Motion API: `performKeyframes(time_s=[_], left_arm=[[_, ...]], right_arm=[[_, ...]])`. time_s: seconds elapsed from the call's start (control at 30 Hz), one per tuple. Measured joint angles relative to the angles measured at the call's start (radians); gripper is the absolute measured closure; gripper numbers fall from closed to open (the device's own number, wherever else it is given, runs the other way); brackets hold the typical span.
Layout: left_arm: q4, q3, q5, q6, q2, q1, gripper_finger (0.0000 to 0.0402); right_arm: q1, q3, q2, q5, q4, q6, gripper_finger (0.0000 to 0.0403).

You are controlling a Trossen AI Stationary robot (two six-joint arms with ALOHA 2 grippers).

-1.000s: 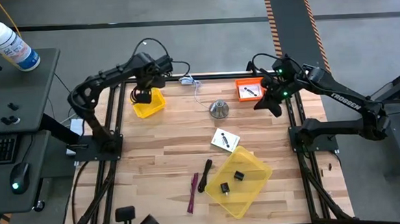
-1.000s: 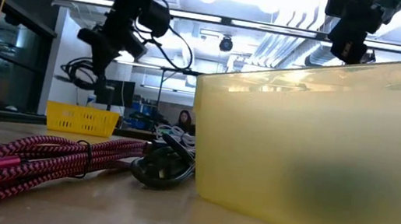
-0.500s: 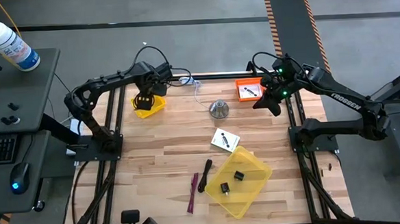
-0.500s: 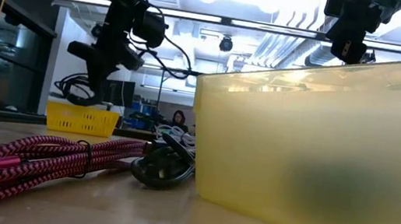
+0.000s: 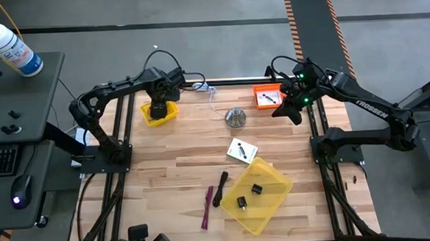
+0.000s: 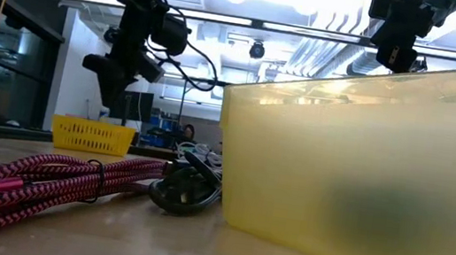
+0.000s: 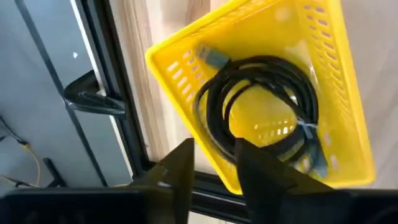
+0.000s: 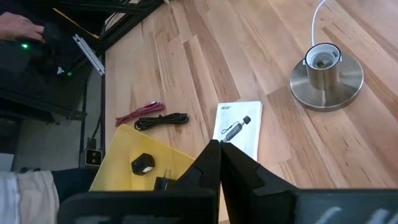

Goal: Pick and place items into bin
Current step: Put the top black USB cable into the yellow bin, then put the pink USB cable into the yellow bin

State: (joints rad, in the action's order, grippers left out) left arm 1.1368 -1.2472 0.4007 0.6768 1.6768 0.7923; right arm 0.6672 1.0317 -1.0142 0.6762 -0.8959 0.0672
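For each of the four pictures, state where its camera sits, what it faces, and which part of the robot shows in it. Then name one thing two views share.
High: overhead, facing down on table; both arms.
Low: tabletop level, facing across; large yellow bin, arms overhead.
Left wrist: above small yellow basket holding black cable coil; left gripper.
Right wrist: over table; right gripper.
Shared: white card.

Black cable coil (image 7: 267, 106) lies loose in small yellow basket (image 5: 158, 113). Two black cubes (image 5: 256, 189) in yellow bin (image 5: 273, 178). White card (image 5: 242, 150) flat beside bin; another, probably card (image 5: 270, 98), in orange tray (image 5: 258, 93). Maroon cable (image 5: 208, 207) on table.
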Motion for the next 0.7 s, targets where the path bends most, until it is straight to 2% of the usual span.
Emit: performKeyframes(time_s=[0.13,0.2,0.27,0.33,0.37,0.43,0.57,0.63,0.7], left_arm=[[0.001,0.000,0.029,-0.020,0.000,0.000,0.0262],[0.003,-0.002,0.080,-0.049,0.000,-0.002,0.0252],[0.023,-0.020,0.136,-0.119,0.000,-0.003,0.0247],[0.061,-0.056,0.151,-0.220,0.000,-0.003,0.0248],[0.099,-0.082,0.129,-0.285,0.000,-0.002,0.0250],[0.169,-0.143,0.025,-0.443,-0.001,-0.002,0.0257],[0.248,-0.234,-0.297,-0.941,-0.004,-0.040,0.0281],[0.238,-0.240,-0.416,-1.088,-0.025,-0.109,0.0297],[0.185,-0.240,-0.438,-1.179,-0.042,-0.223,0.0315]], right_arm=[[0.000,0.000,0.000,0.000,0.000,0.001,0.0403],[0.000,0.000,0.000,0.000,0.000,0.001,0.0403],[0.000,0.000,0.000,0.000,0.000,0.001,0.0403],[0.000,0.000,0.000,0.000,-0.001,0.000,0.0403],[0.000,0.000,0.000,0.000,0.000,0.001,0.0403],[0.000,0.000,0.000,-0.001,-0.001,0.001,0.0403],[0.000,0.000,0.000,-0.026,-0.002,0.003,0.0403],[0.000,0.000,0.000,-0.031,-0.003,0.004,0.0403],[0.000,0.000,0.000,-0.031,-0.003,0.003,0.0403]])
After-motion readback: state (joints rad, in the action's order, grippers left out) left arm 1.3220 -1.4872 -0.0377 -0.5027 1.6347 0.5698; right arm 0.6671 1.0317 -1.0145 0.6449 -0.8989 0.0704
